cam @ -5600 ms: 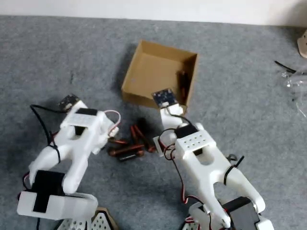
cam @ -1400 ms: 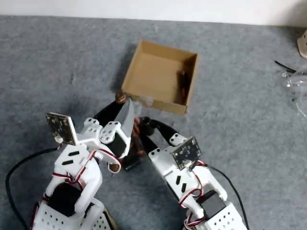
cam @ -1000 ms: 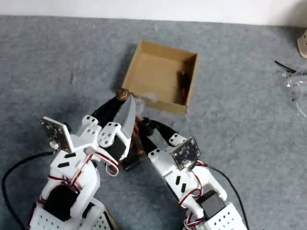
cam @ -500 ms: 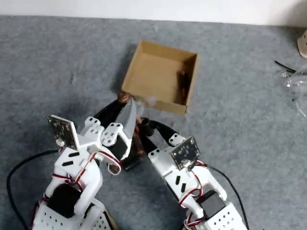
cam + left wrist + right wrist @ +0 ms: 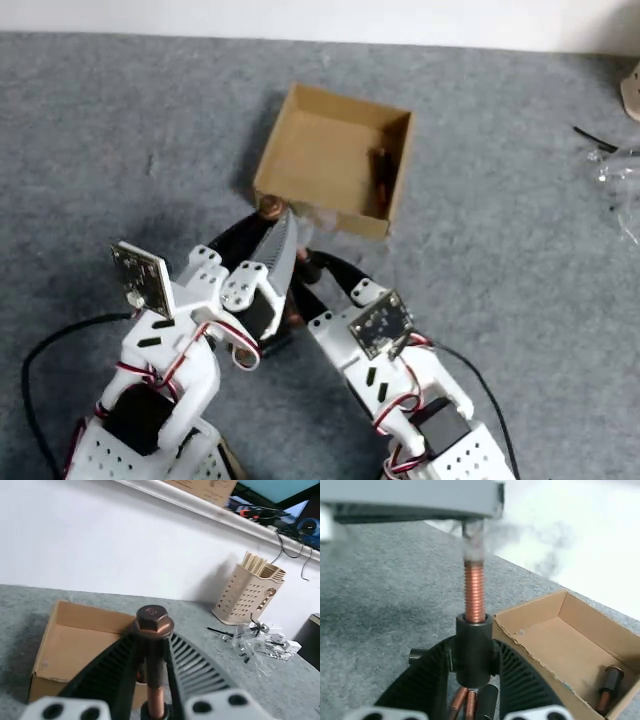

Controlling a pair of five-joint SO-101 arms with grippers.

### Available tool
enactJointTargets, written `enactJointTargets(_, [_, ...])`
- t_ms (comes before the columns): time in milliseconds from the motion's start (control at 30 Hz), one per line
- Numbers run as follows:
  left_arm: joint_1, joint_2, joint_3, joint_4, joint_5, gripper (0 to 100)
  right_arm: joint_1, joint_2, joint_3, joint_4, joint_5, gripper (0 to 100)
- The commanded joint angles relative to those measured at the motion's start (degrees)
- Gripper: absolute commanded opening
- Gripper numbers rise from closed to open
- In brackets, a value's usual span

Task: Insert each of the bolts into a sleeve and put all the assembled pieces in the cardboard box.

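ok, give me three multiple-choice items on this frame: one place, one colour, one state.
1. Where does the finished piece lie?
A) inside the cardboard box
B) balanced on the box's rim
C) held in the air

2. What colour is the bolt in the left gripper?
A) silver
B) copper
C) black

3. The right gripper is:
A) open and empty
B) shut on nothing
C) shut on the sleeve

Answers:
1 A: in the high view it lies along a wall inside the box.
2 B: head and shank are copper in the left wrist view.
3 C: it clamps the black sleeve, with the bolt's thread entering the top.
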Motion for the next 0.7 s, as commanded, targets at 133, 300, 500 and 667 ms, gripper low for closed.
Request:
enactJointTargets(133, [2.33, -0.75, 0.75, -0.44, 0.44, 1, -0.75, -1.54, 6.81, -1.01, 0.79, 0.4])
enactJointTargets(300, [2.24, -0.84, 3.82, 1.41, 0.26, 1, -0.75, -1.54, 6.81, -1.01, 0.79, 0.4])
enactJointTargets(500, [-2.95, -0.84, 6.37, 1.32, -4.13, 1, 0.84, -1.54, 6.55, -1.01, 0.79, 0.4])
enactJointTargets(667, [-3.30, -0.84, 8.84, 1.32, -4.13, 1, 0.48, -1.54, 6.46, -1.01, 0.79, 0.4])
